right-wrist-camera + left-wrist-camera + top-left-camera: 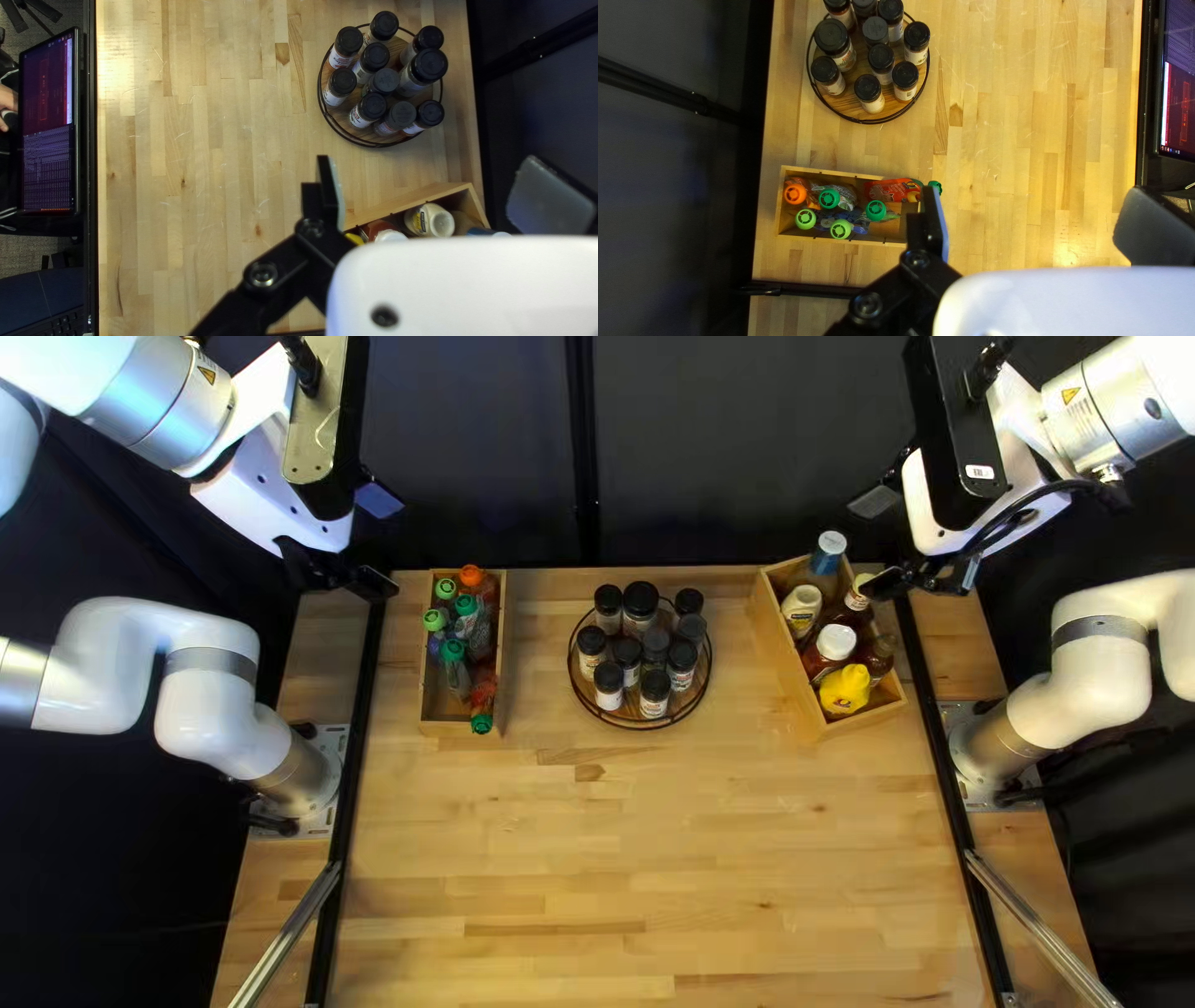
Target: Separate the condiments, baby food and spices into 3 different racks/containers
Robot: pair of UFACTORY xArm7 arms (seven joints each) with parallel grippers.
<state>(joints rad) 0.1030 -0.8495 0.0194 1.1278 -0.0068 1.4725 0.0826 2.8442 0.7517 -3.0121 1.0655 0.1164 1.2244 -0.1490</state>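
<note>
Top left view: baby food pouches [456,675] in narrow box [462,729], upper left; spice jars [609,687] on round rack [640,727], upper centre; condiment bottles [835,645] in angled crate [781,667], upper right. Sorting judged complete. Left gripper [1036,198], right gripper [430,167]: spread, empty.

The wooden table [598,834] holds a narrow box [451,728], a round tray [848,104], apparently wire-rimmed, and an angled box [788,675].
</note>
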